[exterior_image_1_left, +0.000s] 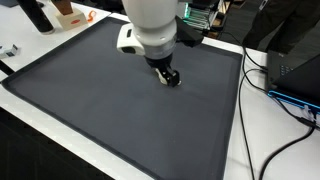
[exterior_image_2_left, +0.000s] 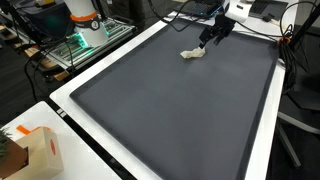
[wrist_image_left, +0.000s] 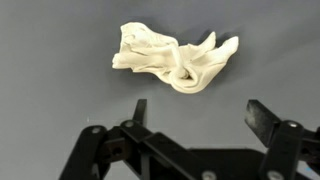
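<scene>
The hand (wrist_image_left: 197, 112) is standing open, its two dark fingers (wrist_image_left: 262, 120) spread wide with nothing between them. In the wrist view it is hovering just short of a crumpled white cloth (wrist_image_left: 175, 60), which is lying bunched and twisted on a dark grey mat (wrist_image_left: 50, 100); the fingers are not touching the cloth.

In an exterior view the cloth (exterior_image_2_left: 192, 54) is lying near the far end of the mat (exterior_image_2_left: 170, 110), and the hand (exterior_image_2_left: 212, 35) is hanging just beside it, a little above the surface. In an exterior view from the opposite side the hand (exterior_image_1_left: 168, 76) is pointing down at the mat (exterior_image_1_left: 100, 110) below the arm's thick white wrist (exterior_image_1_left: 155, 25); whether the cloth is showing there I cannot tell.

The mat is covering most of a white bench (exterior_image_2_left: 70, 104), whose bare edge is showing around it. A cardboard box (exterior_image_2_left: 35, 150) is sitting across a dark gap from the bench, well apart from the cloth. Black cables (exterior_image_1_left: 262, 85) are trailing across the bench (exterior_image_1_left: 252, 150) beside the mat.
</scene>
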